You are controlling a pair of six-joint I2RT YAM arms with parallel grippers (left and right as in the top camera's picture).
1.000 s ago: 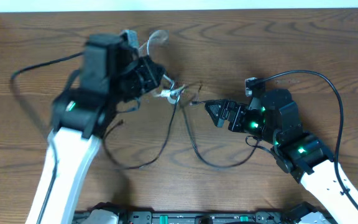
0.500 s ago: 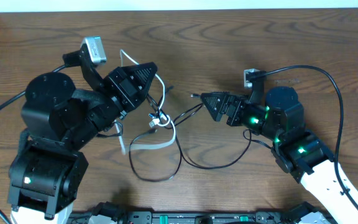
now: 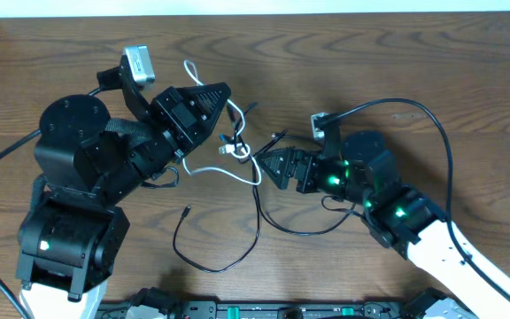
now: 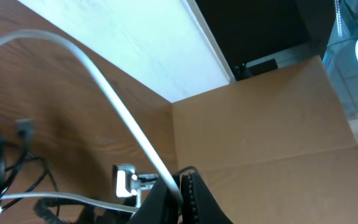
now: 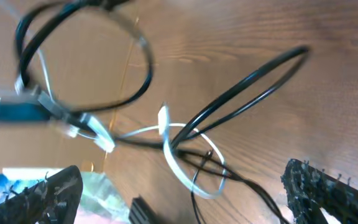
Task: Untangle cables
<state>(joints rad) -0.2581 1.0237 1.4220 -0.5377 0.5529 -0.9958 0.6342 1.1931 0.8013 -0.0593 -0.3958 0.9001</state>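
Left hand: the left hand (image 3: 222,90) is pressed together on the thin white cord (image 4: 114,99), which leaves its fingertips and curves down toward the brown wooden bench (image 3: 467,53).
Right hand: the right hand (image 3: 268,165) stands wide apart with nothing in it, just beside the knot (image 5: 185,140).
Cords: the white cord and the two thin black cords (image 5: 253,78) cross in one small knot between the two hands. Black loops trail over the bench toward its near edge.
Risk, tightening: if the left hand pulls away before the crossing is loosened, the knot would likely cinch harder.
Risk, wrong grasp: the strands lie close together at the knot, so the right hand could clamp two at once and drag the whole bundle.
Risk, slip: so thin a cord may slide out of the left fingertips under tension.
Risk, snag: the small end plug (image 3: 189,210) on a black loop could catch in the crossing when drawn through.
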